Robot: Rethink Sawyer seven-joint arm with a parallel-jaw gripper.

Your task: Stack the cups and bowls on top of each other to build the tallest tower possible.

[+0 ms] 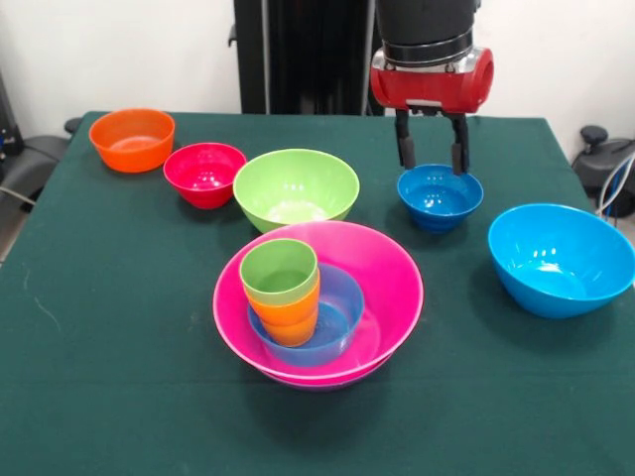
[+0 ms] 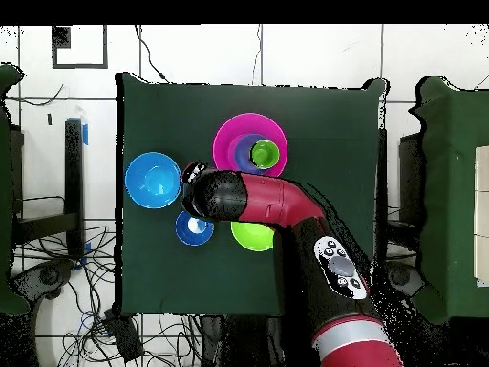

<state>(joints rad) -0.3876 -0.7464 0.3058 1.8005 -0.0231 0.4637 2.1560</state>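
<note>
The dark-blue bowl (image 1: 440,195) sits on the green tablecloth (image 1: 119,327) beyond the gripper (image 1: 433,152), whose parted fingers hang high in the air, holding nothing; the tower (image 1: 317,301) stands nearer the camera.

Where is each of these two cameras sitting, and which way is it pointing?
Front view: across the table, facing the robot, looking slightly down over the bowls; the red wrist and the open hand show above the dark-blue bowl.
Overhead view: above the table, looking straight down; the arm reaches up from the bottom edge and covers the hand.
Both share the dark-blue bowl, the pink bowl holding the stacked cups, and the large sky-blue bowl.
</note>
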